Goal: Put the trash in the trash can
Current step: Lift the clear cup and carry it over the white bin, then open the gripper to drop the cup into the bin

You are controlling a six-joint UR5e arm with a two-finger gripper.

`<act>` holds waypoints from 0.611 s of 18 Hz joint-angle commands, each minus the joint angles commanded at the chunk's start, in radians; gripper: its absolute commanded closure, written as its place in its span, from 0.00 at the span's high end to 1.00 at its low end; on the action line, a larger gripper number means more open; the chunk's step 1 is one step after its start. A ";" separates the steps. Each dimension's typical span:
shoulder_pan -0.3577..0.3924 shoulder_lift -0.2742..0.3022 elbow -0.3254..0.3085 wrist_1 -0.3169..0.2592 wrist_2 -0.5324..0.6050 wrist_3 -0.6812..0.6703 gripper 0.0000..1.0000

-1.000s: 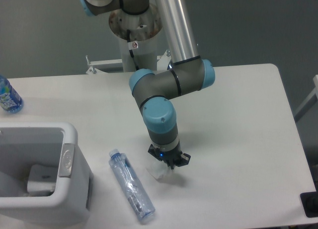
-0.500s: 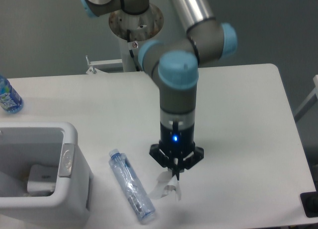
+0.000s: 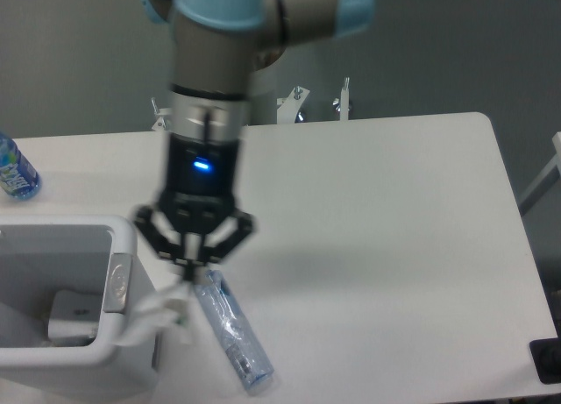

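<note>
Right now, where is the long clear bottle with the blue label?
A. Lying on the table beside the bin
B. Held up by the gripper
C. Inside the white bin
A: the clear bottle lies flat on the table next to the bin, while the gripper holds a white wrapper.

Light is even and fairly dim, diffuse from overhead, with a cool bluish cast and no hard glare on the white table. The gripper and the arm above it are smeared by motion blur, and the white wrapper hanging just below it is blurred too. A faint soft shadow lies to the gripper's right. A small blue light glows above the gripper. The bottle just below and to the gripper's right looks sharper.
</note>
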 joint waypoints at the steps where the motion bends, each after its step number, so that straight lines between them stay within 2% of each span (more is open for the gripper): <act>1: -0.020 0.000 -0.008 0.000 0.002 0.000 0.03; 3: -0.045 -0.006 -0.011 0.000 0.000 0.002 0.31; 5: -0.051 -0.011 -0.011 0.000 0.000 0.006 1.00; 11: -0.060 -0.005 -0.020 -0.003 -0.008 -0.028 1.00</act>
